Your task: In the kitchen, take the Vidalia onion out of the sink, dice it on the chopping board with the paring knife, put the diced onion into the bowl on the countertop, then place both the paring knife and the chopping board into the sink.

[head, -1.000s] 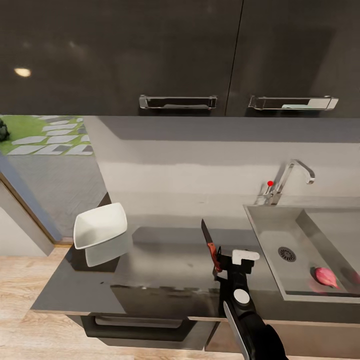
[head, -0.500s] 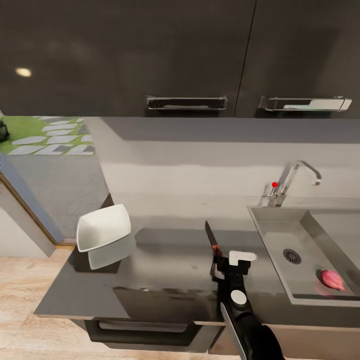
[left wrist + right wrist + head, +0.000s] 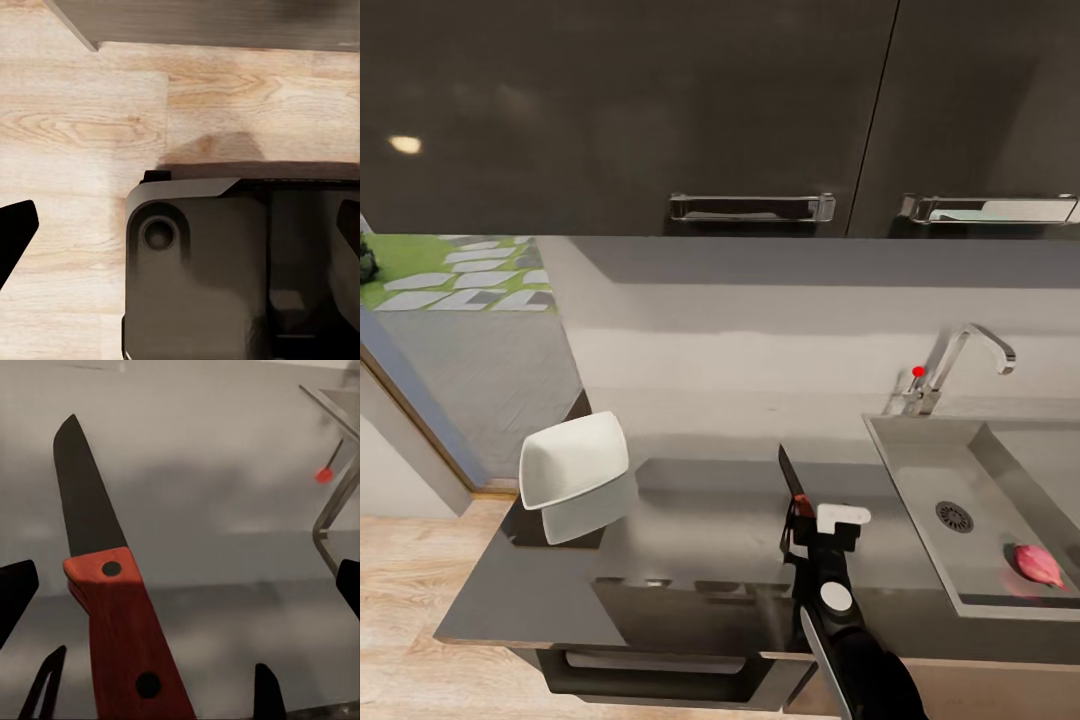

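The right tool (image 3: 815, 520) hangs over the grey tabletop (image 3: 690, 540), open around the red-orange handle of the paring knife (image 3: 793, 482). The dark blade points up and away from the robot, toward the back wall, so the knife's long axis runs roughly front to back with the tip leaning a little to the robot's left. In the right wrist view the paring knife (image 3: 105, 585) stands between the fingers, handle low and blade high, with the tap's red knob (image 3: 323, 475) off to one side.

The Vidalia onion (image 3: 1038, 566) lies in the sink (image 3: 920, 470), near the basin's front edge and past the drain (image 3: 954, 516), well apart from the knife and to the robot's right. The right arm is clearly the nearer one to it, and that tool is still empty.

The bowl (image 3: 574, 461) sits on the tabletop at its left end, well apart from the tool on the other side. I cannot make out the chopping board.

The left tool's (image 3: 180, 240) fingertips sit wide apart with nothing between them, above wooden floor (image 3: 82, 120). My guess is the onion has to come out before any cutting.
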You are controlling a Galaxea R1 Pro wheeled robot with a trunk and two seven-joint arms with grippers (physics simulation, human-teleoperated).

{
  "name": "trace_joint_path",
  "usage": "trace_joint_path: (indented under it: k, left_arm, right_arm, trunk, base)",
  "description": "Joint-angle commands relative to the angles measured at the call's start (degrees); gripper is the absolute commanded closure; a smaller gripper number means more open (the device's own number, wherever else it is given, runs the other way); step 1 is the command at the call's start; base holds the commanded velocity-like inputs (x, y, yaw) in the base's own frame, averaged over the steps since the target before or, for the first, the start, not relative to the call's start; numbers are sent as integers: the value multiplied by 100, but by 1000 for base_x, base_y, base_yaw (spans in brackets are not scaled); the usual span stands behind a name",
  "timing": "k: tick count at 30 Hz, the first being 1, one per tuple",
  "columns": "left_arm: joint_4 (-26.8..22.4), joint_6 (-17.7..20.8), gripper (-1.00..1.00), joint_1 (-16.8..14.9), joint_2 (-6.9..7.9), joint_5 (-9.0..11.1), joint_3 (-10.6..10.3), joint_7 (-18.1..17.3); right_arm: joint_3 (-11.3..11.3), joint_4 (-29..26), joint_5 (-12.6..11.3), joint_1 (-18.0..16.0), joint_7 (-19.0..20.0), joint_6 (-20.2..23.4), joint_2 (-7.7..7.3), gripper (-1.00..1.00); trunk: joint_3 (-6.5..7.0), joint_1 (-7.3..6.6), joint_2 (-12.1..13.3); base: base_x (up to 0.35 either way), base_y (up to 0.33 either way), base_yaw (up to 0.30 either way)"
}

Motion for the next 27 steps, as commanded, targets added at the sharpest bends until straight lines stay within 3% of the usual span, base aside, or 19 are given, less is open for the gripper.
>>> trace_joint_path:
  k: [1,27]
  left_arm:
    - [-9,-10,-100,3,-7,-60,25,3]
    - [-9,-13,-100,-1,-7,-60,23,3]
  right_arm:
    - [10,4,55,-4,-32,38,0,-100]
    - [4,271,64,-4,-24,11,-10,-100]
  trunk:
    - [-10,3,-11]
    - [-10,3,-11]
  base:
    - [0,0,0]
    - [0,0,0]
